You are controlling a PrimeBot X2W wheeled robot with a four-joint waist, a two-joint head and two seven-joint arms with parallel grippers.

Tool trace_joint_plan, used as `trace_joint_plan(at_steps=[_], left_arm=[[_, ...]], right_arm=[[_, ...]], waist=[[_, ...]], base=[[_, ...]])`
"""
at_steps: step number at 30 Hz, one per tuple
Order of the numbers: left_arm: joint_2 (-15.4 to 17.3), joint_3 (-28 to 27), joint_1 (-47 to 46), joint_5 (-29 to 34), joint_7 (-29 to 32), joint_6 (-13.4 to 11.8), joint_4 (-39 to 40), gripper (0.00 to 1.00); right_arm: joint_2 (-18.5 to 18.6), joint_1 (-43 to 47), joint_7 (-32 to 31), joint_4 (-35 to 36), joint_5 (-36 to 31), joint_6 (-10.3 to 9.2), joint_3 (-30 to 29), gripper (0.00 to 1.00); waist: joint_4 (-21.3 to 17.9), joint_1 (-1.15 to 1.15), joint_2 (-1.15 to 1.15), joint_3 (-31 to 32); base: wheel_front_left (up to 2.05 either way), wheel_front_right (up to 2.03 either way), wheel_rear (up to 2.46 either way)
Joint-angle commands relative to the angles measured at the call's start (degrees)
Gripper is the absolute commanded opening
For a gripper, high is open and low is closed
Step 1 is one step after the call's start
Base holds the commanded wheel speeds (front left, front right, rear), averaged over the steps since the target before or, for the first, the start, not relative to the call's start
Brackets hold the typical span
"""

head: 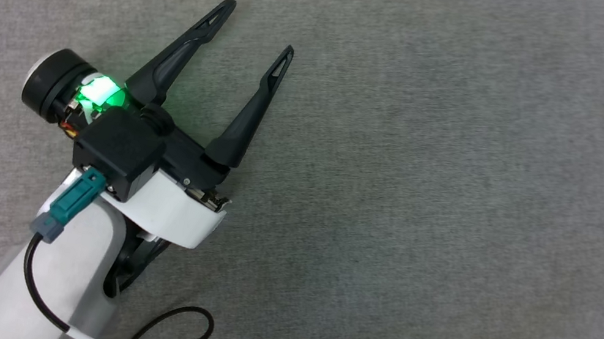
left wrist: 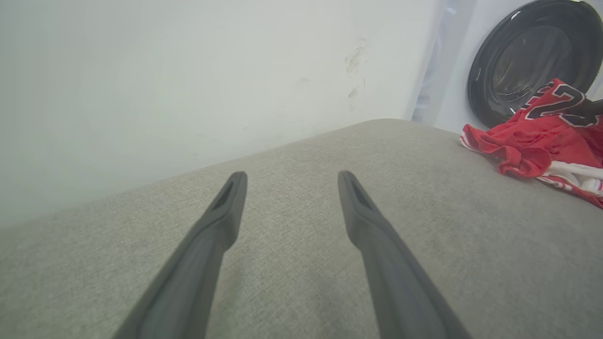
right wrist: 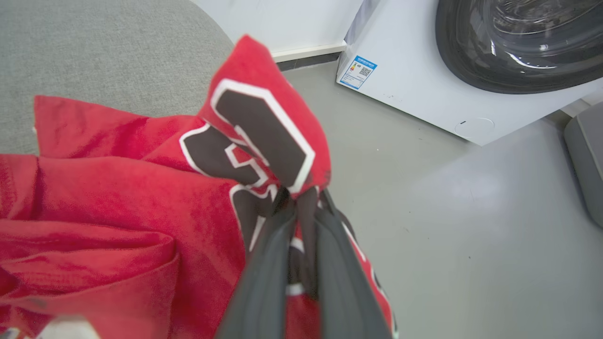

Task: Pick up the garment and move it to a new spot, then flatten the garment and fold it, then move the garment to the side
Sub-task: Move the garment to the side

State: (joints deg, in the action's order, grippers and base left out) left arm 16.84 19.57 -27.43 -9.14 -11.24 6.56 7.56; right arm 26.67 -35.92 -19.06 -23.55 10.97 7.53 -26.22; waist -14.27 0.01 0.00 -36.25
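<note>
**Grey bench, jersey pinched at the washing-machine end**

Grey fabric covers the bench (head: 389, 241), which runs along a pale wall (left wrist: 188, 70). A white washing machine (right wrist: 414, 84) stands just off one rounded corner.

The right gripper (right wrist: 301, 197) has its jaws pressed together on a fold of the garment (right wrist: 118, 197), right at the black, white-edged numeral (right wrist: 264, 136). That fold stands up in a peak above the tips. The rest of the red cloth drapes back down and lies crumpled on the bench, at the end nearest the washing machine. The grip is on the side of the heap that faces the machine, with grey floor (right wrist: 447, 235) showing past the fingers. I'd guess an upper fold was chosen because it is the easiest part of a loose pile to catch. One thin fold could slip, though, or bring the shirt up twisted.

The left gripper (head: 258, 28) has its jaws spread wide with nothing between them. It sits low over bare fabric, well away from the washing machine. It looks parked clear of the lift, leaving an open stretch of bench on the far side of the heap from the machine, likely the new spot.

To me this is the very first step: the garment is caught but not yet carried.
</note>
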Motion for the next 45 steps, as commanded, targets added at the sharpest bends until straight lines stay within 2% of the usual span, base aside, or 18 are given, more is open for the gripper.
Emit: trace_joint_plan(at_steps=[1,2,3,4,5,13,14,19,31,39,45], left_arm=[[0.17,0.20,-0.95,0.36,-0.05,0.08,0.26,1.00],[0.27,0.46,-1.29,0.31,-0.10,0.15,0.31,1.00],[0.35,0.63,-1.51,0.27,-0.17,0.19,0.31,1.00],[0.42,0.84,-1.70,0.20,-0.25,0.22,0.27,1.00],[0.46,0.94,-1.81,0.11,-0.33,0.25,0.19,1.00],[0.23,1.13,-0.73,-0.79,-1.23,-0.31,-1.79,1.00],[0.03,0.88,0.16,-1.22,-1.79,-0.74,-2.83,1.00],[-0.73,0.99,2.24,-2.08,-2.69,-1.46,-4.91,1.00],[-3.52,-0.10,10.33,-4.91,-3.71,-4.28,-9.55,1.00],[-4.50,-1.32,16.00,-6.33,-3.95,-6.02,-11.95,1.00],[-4.94,-2.88,19.81,-7.21,-4.02,-7.37,-12.83,1.00]], right_arm=[[-0.55,-1.44,1.13,-1.04,-0.80,-0.08,-0.62,0.00],[-0.68,-1.79,2.06,-1.92,-1.71,-0.08,-1.01,0.00],[-0.93,-2.25,3.03,-2.76,-2.32,-0.08,-1.61,0.15],[-1.38,-2.57,3.57,-3.94,-2.91,-0.08,-2.13,0.37],[-1.79,-2.94,4.38,-4.73,-3.49,-0.08,-2.35,1.00],[-2.31,-3.77,11.07,-9.27,-6.73,-0.09,-6.47,1.00],[-1.73,-2.67,13.25,-9.19,-7.40,-0.09,-7.07,1.00],[-1.72,0.09,15.75,-7.87,-6.79,-0.08,-6.62,1.00],[-5.26,11.17,20.58,-1.61,-3.24,-0.08,-0.45,1.00],[-10.11,21.94,22.70,4.71,-0.82,-0.08,3.87,1.00],[-13.39,28.78,23.04,10.09,0.46,-0.08,9.25,1.00]], waist=[[1.25,-0.01,0.00,-1.30],[1.50,-0.01,0.00,-1.58],[1.70,-0.01,0.00,-1.77],[1.90,-0.01,0.00,-1.91],[2.06,-0.01,0.00,-1.96],[3.15,-0.01,0.00,0.12],[3.64,-0.01,0.00,2.19],[4.67,-0.01,0.00,6.95],[7.77,-0.01,0.00,18.86],[11.32,-0.01,0.00,25.88],[13.28,-0.01,0.00,29.98]], base=[[0.00,0.00,0.00],[0.00,0.00,0.00],[0.00,0.00,0.00],[0.00,0.00,0.00],[0.00,0.00,0.00],[0.00,0.00,0.00],[0.00,0.00,0.00],[0.00,0.00,0.00],[0.00,0.00,0.00],[0.00,0.00,0.00],[0.00,0.00,0.00]])
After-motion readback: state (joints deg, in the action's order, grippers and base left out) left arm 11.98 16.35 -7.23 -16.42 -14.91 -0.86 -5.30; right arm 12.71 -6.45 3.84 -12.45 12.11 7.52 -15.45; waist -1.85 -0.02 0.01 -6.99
